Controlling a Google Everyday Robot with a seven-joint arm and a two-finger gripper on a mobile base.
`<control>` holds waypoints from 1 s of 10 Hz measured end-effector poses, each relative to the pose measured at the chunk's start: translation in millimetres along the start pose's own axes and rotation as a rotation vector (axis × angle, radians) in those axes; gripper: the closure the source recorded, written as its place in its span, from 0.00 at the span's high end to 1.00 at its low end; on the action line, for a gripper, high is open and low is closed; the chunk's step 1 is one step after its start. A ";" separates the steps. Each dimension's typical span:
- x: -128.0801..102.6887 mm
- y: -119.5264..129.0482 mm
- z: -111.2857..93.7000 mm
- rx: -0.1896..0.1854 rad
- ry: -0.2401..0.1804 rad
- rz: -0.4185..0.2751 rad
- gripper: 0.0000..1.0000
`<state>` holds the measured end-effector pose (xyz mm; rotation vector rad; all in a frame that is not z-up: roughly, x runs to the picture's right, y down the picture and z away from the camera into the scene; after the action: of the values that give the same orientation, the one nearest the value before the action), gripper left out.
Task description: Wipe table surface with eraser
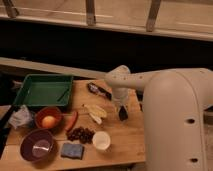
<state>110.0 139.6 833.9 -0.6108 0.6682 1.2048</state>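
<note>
gripper [121, 112] points down over the right part of the table [136, 146]; claw pinched narrow on the eraser [123, 116], a dark block at its tip, held above the wood | surface: pale brown planks; tray [45, 77] back left; cup [101, 141] and sponge [72, 150] near the front | room: dim; dark wall behind; railing [90, 12] above
</note>
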 end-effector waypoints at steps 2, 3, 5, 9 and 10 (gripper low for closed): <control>21.8 11.3 4.9 0.011 0.013 -0.031 0.14; 34.9 15.6 11.1 0.016 0.033 -0.044 0.14; 60.1 1.8 26.7 0.031 0.075 -0.030 0.14; 64.5 -47.2 31.3 0.048 0.086 0.093 0.14; 56.8 -53.1 30.9 0.044 0.081 0.119 0.14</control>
<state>177.9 185.0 815.9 -0.5919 0.8069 1.2767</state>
